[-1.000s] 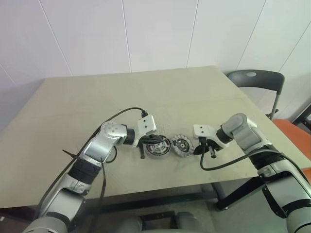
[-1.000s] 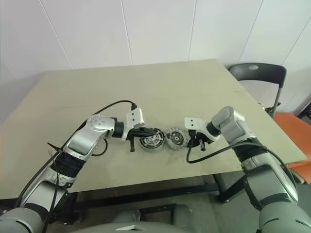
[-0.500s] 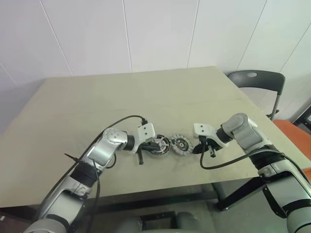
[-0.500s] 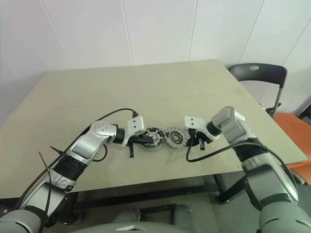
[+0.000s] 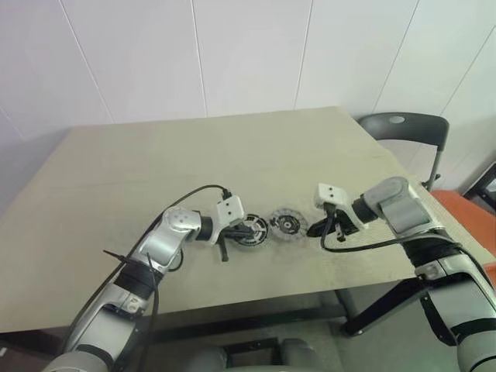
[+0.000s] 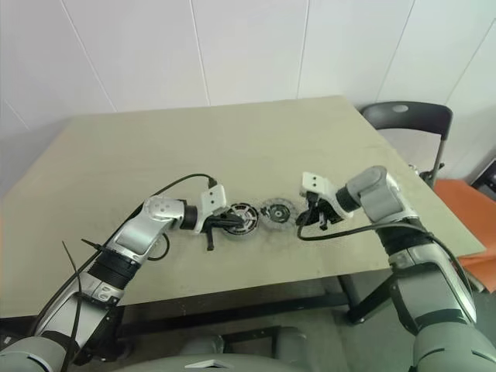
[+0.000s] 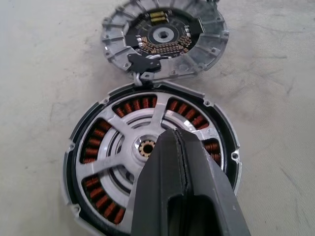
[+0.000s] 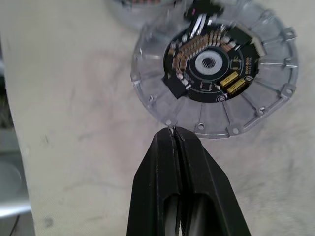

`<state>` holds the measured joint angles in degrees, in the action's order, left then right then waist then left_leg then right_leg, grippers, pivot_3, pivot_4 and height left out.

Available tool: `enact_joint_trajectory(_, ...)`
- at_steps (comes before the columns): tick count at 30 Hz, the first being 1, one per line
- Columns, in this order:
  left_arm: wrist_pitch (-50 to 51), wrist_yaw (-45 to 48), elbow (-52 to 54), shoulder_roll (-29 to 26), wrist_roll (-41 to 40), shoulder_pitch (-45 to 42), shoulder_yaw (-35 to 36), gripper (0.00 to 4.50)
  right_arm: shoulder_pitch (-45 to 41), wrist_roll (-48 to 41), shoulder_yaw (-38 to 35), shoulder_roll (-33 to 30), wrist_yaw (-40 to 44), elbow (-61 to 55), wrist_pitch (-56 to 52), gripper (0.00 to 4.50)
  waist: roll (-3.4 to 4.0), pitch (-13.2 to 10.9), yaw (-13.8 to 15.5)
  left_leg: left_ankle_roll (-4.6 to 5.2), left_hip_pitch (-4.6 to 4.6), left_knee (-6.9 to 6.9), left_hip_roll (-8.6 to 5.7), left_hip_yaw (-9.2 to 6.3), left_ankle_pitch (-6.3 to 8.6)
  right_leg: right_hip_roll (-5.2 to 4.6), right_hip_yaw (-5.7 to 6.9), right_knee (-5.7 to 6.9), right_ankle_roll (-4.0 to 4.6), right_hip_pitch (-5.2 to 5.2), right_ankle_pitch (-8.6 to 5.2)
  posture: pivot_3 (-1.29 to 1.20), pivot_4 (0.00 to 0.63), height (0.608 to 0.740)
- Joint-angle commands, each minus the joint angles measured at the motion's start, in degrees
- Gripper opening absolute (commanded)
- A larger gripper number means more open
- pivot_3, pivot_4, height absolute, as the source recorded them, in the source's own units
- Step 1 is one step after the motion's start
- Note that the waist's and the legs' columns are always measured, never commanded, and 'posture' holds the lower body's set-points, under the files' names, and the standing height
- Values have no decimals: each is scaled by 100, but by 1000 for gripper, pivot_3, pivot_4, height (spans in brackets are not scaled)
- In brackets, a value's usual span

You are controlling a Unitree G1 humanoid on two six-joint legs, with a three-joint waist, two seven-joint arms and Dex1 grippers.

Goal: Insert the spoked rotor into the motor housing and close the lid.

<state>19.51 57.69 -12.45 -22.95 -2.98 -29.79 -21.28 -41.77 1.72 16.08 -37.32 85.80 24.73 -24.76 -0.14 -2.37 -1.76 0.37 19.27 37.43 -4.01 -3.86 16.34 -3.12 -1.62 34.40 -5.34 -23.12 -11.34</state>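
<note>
A: Just past the right claw (image 8: 176, 132) tips sits the lid (image 8: 216, 66), flat on the table (image 5: 116, 178), board side up, its rim almost at the pinched-shut fingers, nothing held.

B: And the left claw (image 7: 181, 142)?

A: Closed too, empty, over the rotor (image 7: 147, 147), which already sits in the housing (image 7: 78, 182) (copper showing between spokes). The lid lies straight beyond, nearly touching. I'd guess the right arm is better placed to take it.
</note>
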Motion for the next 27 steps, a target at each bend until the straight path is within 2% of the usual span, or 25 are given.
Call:
enact_joint_trajectory(1,113,-9,-189,26,144,85,-151,0,-341,-483,-201,322,-30,-435,-88,49,9,5,-49,0,-1,-1,0,-8,0,5,0,1,0,0,0,0,0,740)
enact_joint_trajectory(9,141,-23,-157,42,116,101,-129,0,-382,-753,-311,358,-313,-498,-265,49,9,6,83,-1,20,-8,-6,-36,0,13,12,-18,-14,-13,13,0,0,740)
enact_joint_trajectory(14,158,-13,-145,46,110,113,-133,0,-507,292,266,144,-1141,261,710,49,10,6,90,-2,17,-11,-6,-35,1,4,13,-18,1,-11,3,0,0,740)
enact_joint_trajectory(18,179,-17,-129,69,108,115,-141,0,-637,804,600,15,-1274,632,1135,49,11,5,87,-1,17,-12,-6,-32,1,14,12,-19,2,-11,2,0,0,740)
enact_joint_trajectory(27,241,-58,-9,133,77,188,-144,0,-465,1152,766,266,-1714,807,1554,49,11,5,89,-1,15,-12,-6,-32,0,15,9,-19,2,-9,2,0,0,740)
